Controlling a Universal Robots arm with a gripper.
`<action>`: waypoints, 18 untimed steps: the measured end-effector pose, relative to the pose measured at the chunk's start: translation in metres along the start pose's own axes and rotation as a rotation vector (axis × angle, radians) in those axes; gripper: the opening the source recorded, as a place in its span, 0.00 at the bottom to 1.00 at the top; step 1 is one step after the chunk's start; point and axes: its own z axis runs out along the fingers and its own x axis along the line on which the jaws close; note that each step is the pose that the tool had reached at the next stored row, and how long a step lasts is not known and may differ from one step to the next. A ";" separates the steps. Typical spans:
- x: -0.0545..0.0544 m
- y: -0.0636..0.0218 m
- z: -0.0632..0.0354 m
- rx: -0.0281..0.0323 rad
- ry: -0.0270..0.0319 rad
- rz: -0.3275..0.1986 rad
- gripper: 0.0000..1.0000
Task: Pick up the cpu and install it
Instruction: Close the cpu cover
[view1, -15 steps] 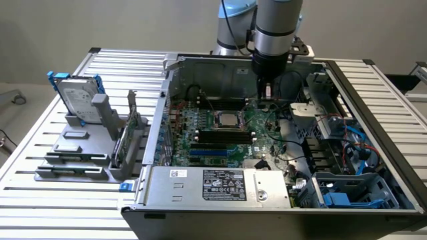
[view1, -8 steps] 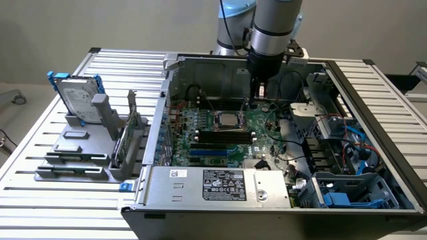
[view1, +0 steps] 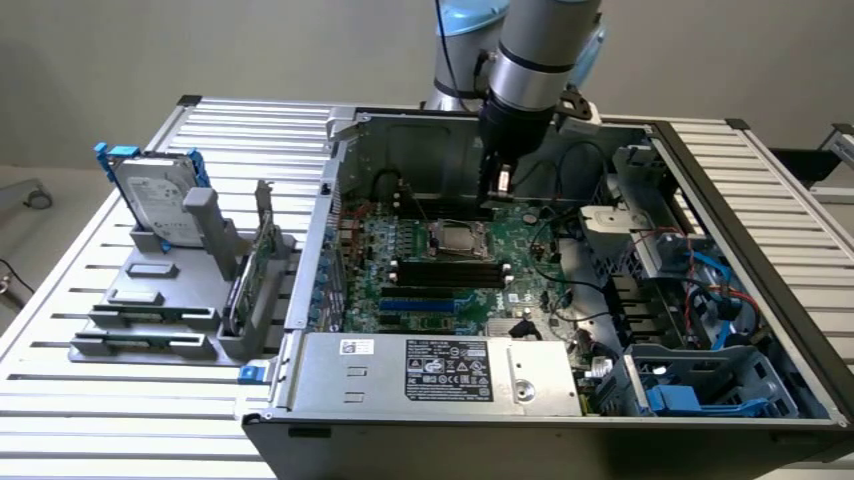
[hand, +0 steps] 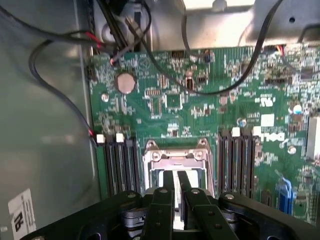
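The cpu (view1: 454, 237) is a small silver-topped square lying flat inside the metal-framed socket (view1: 455, 225) in the middle of the green motherboard (view1: 414, 270). My gripper (view1: 503, 192) hangs just above the board, a little behind the socket and towards the exterior view's right. In the wrist view the two black fingers (hand: 168, 182) stand close together over the socket frame (hand: 175, 156), with a small part held between them. My gripper (hand: 175, 176) covers most of the socket's inside.
The open computer case (view1: 320, 230) walls in the board on all sides. Black cables (hand: 60, 85) loop near the board's edge. RAM slots (hand: 120, 165) flank the socket. A silver hard drive (view1: 154, 195) with blue brackets stands in a grey fixture at the exterior view's left.
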 end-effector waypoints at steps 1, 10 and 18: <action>0.000 -0.0016 0.0002 0.0129 -0.0008 0.001 0.18; -0.001 -0.0135 0.0024 0.1221 -0.0076 0.007 0.18; -0.002 -0.0157 0.0107 0.1621 -0.0103 0.010 0.18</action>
